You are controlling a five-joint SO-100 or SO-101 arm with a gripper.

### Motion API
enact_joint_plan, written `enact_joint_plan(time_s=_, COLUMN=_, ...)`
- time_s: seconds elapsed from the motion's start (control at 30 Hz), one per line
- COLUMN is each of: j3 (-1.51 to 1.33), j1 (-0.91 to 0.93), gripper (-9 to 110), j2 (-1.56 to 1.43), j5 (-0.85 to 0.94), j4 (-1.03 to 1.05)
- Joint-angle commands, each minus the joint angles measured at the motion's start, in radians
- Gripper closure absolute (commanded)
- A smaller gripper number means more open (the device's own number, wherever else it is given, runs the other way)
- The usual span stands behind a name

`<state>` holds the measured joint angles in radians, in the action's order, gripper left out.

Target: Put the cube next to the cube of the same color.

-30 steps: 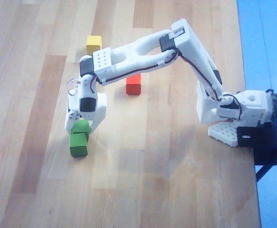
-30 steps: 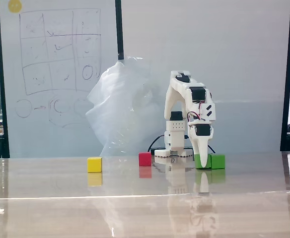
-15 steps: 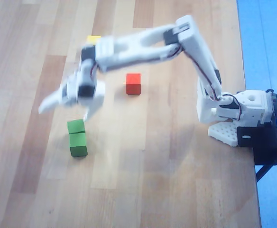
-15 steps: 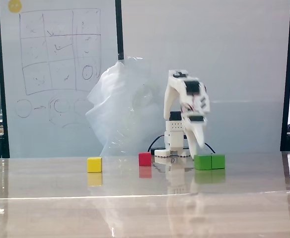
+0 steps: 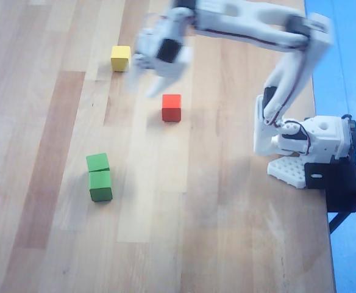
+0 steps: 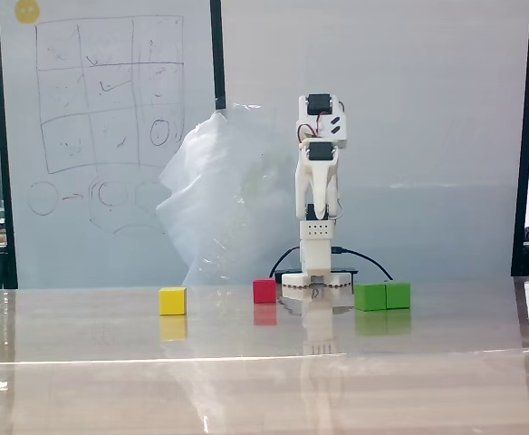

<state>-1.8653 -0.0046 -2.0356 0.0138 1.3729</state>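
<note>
Fingers: the gripper (image 5: 142, 82) is motion-blurred in the overhead view; two fingers (image 5: 155, 86) appear spread apart with nothing between them, so released, though the blur leaves some doubt. In the fixed view the fingers cannot be made out.
Gripper position: raised off the table, above the stretch between the yellow cube (image 5: 121, 58) and the red cube (image 5: 171, 107) in the overhead view, touching neither.
Arm: the arm (image 6: 315, 181) stands tall and folded over its base (image 5: 306, 141) in the fixed view; in the overhead view it reaches from the base at the right edge across the top of the picture.
Cube: a green cube (image 5: 97, 162) rests on the table (image 5: 227, 244), left of centre in the overhead view, free of the gripper.
Second green cube: the other cube (image 5: 100, 185) lies just below it in the overhead view, sides touching, slightly out of line.
Fixed view check: the pair (image 6: 370, 296) (image 6: 397, 294) sits side by side right of the base, well apart from the gripper.
Other cubes: red (image 6: 264, 290) near the base, yellow (image 6: 172, 301) further left in the fixed view.
</note>
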Motion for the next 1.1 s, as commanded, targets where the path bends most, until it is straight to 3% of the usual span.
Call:
enact_joint_plan(time_s=0.0, j3=-0.284, j1=0.026, gripper=99, j2=-0.331, j5=0.037, j4=-0.067)
enact_joint_plan(time_s=0.23, j3=-0.907, j1=0.028, gripper=102, j2=-0.914, j5=0.218, j4=-0.291)
enact_joint_plan(time_s=0.37, j3=-1.134, j1=0.054, gripper=101, j2=-1.12, j5=0.253, j4=-0.258)
enact_joint_plan(time_s=0.6, j3=-1.184, j1=0.089, gripper=101, j2=-1.413, j5=0.206, j4=-0.072)
enact_joint_plan(time_s=1.07, j3=-1.186, j1=0.087, gripper=101, j2=-1.414, j5=0.186, j4=-0.077)
